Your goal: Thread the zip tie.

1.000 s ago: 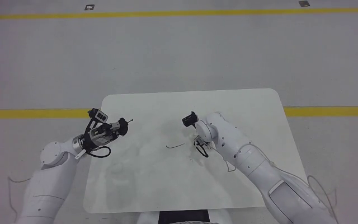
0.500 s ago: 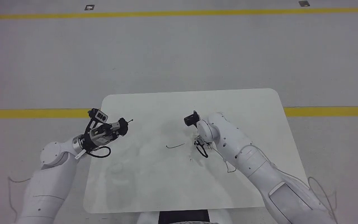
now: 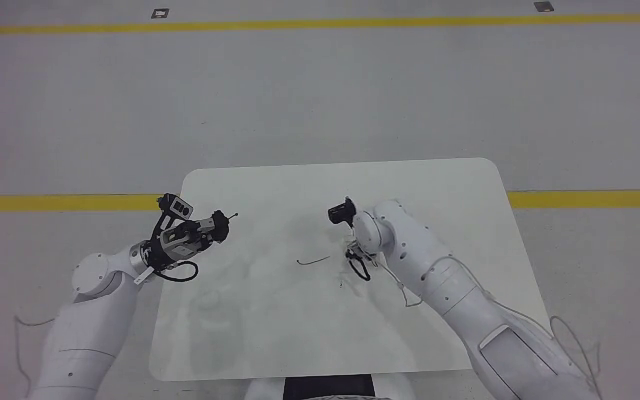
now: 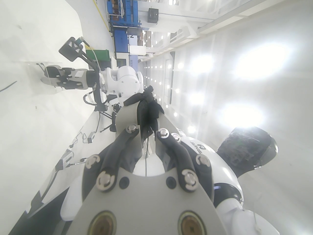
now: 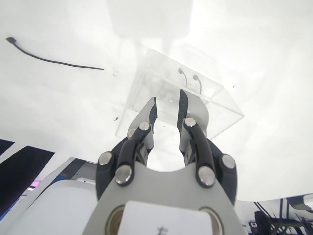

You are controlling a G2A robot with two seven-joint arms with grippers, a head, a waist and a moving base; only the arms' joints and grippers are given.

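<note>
Right gripper (image 5: 167,96) barely shifted; fingers open over clear box (image 5: 151,79) at centre, likely to steady it. Left gripper (image 4: 147,99) fingers clamp black strip (image 4: 146,113), apparently raised for threading.

Zip tie (image 3: 313,260) on the table (image 3: 440,200), between the left gripper (image 4: 146,103) and the box (image 5: 159,79) under the right gripper (image 5: 167,101).

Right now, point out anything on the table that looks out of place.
One zip tie lies loose and slightly curved on the table, apart from the clear block where two other ties show. The right gripper, jaws open, is at the block, not the loose tie. Nothing looks spilled or broken.
</note>
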